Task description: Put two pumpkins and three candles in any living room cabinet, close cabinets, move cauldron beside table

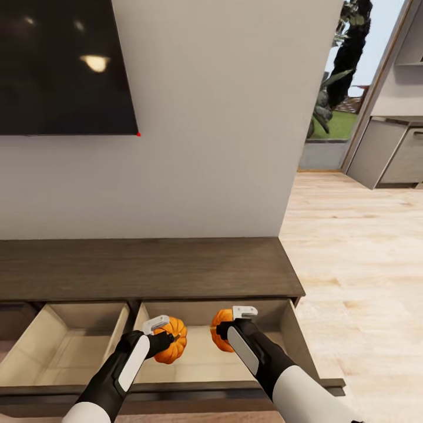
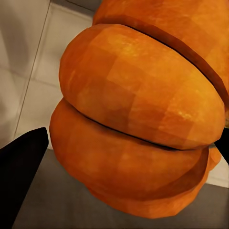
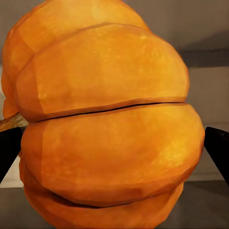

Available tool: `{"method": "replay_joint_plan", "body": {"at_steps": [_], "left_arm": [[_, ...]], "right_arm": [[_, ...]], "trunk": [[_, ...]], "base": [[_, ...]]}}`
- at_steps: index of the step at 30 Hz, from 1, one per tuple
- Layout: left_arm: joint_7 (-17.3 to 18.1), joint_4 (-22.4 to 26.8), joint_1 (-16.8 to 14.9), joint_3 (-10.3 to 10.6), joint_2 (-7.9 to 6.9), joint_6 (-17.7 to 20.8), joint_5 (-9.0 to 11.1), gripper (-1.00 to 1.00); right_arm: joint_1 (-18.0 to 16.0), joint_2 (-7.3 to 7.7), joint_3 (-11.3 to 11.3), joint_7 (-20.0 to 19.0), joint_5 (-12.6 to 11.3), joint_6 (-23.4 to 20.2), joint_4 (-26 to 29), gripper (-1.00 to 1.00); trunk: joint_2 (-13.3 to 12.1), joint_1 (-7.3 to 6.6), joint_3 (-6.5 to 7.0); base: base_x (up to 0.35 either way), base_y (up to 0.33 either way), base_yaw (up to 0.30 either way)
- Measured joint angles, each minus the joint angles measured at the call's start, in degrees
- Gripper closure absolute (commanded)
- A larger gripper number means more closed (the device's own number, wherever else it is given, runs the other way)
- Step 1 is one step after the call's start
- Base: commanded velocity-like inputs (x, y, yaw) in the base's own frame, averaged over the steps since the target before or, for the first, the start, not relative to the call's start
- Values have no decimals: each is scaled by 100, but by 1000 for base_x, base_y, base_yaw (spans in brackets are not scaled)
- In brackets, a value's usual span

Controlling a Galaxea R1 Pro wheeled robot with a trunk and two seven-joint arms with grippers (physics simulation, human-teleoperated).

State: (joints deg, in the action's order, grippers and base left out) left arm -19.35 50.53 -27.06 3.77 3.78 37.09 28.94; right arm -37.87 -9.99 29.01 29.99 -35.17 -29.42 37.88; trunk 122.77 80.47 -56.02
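Both grippers, left (image 1: 166,341) and right (image 1: 226,329), each clamped on a pumpkin above the cabinet's (image 1: 147,267) open drawer.

The head camera looks forward and down from above the open cabinet (image 1: 147,267), arms entering at 6 o'clock. Each of the 2 wrist cameras sits very close behind its own pumpkin — left pumpkin (image 2: 138,109) (image 1: 171,341), right pumpkin (image 3: 105,129) (image 1: 221,336) — both shared with the head view.

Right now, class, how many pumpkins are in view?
2: the left pumpkin in the left gripper, the right pumpkin in the right gripper, both over the cabinet's open drawer.
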Motion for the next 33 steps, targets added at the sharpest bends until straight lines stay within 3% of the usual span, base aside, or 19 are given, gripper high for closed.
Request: {"method": "replay_joint_plan", "body": {"at_steps": [33], "left_arm": [[4, 1, -1, 7, 0, -25, -8, 100]], "right_arm": [[-7, 0, -42, 74, 9, -70, -70, 100]], "trunk": [[1285, 703, -575]], "base": [[0, 0, 0]]}}
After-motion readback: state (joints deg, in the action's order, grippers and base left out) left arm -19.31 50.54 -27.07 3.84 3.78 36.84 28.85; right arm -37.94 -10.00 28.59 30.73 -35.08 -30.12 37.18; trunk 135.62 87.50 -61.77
